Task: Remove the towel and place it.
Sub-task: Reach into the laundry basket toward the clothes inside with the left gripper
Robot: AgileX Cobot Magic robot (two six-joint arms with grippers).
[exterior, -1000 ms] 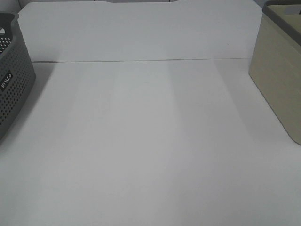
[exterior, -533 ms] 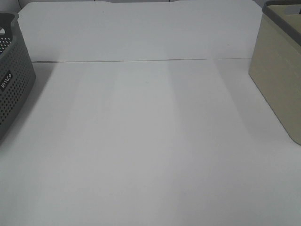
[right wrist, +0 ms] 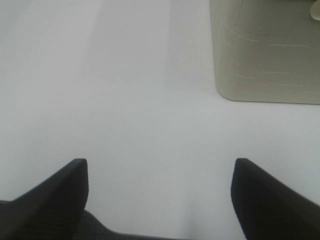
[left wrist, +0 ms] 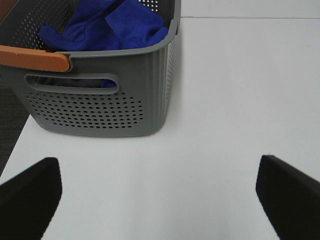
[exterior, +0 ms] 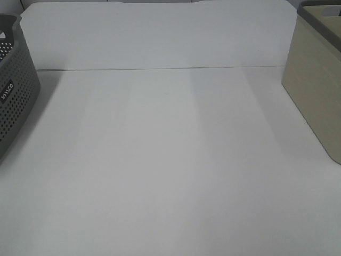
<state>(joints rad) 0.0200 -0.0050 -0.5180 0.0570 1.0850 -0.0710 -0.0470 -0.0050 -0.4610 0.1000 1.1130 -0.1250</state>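
Note:
The royal-blue towel (left wrist: 107, 25) lies crumpled inside the grey perforated basket (left wrist: 100, 107), seen in the left wrist view. The towel does not show in the exterior high view, where only the basket's side (exterior: 13, 101) appears at the left edge. My left gripper (left wrist: 160, 192) is open and empty, its black fingers (left wrist: 30, 192) wide apart over the white table, short of the basket. My right gripper (right wrist: 160, 192) is open and empty above the bare table, with the beige basket (right wrist: 265, 50) ahead of it. Neither gripper shows in the exterior high view.
The beige basket (exterior: 317, 85) with a grey rim stands at the right edge of the white table (exterior: 170, 160). The grey basket has an orange handle (left wrist: 32, 59). A seam (exterior: 160, 69) runs across the table's far part.

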